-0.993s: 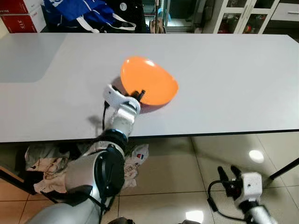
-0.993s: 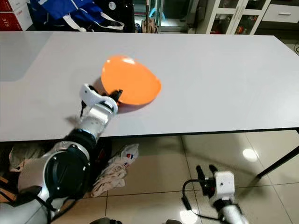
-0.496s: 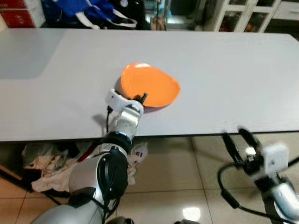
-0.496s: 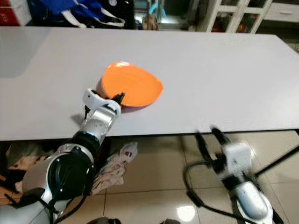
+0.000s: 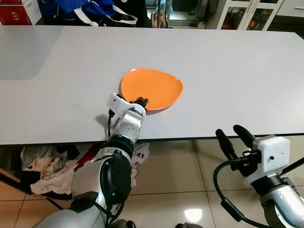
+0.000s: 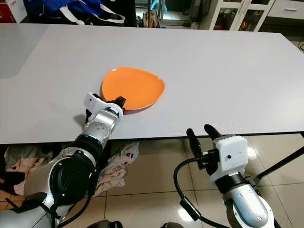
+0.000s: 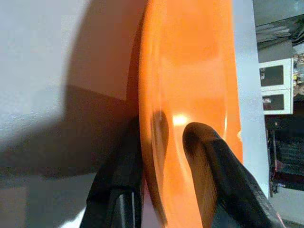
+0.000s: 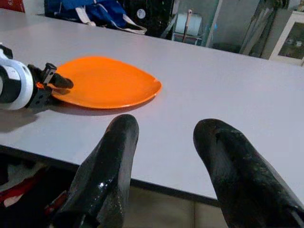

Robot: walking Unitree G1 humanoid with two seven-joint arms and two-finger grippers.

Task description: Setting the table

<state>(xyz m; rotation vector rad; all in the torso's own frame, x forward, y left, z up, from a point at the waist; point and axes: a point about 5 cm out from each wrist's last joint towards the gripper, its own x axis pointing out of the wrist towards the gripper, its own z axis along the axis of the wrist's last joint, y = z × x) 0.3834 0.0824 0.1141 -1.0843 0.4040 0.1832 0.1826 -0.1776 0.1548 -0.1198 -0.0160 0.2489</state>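
The left end effector (image 5: 141, 101) is open around the near rim of the orange plate (image 5: 152, 89), which lies flat on the desk (image 5: 237, 71). The right end effector (image 5: 233, 137) hovers released just off the desk edge.

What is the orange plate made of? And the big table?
The orange plate, its rim between the left gripper's open fingers, looks like smooth glossy plastic: it shows bright shine spots. The table looks like matte grey laminate, flat and even, though that's a guess.

An orange plate (image 5: 152, 88) lies on the grey table (image 5: 228, 76), near its front edge. The left gripper (image 5: 139, 102) is open around the plate's near rim. The right gripper (image 5: 234, 137) hovers just off the front edge, over the tiled floor (image 5: 180, 190), fingers spread.
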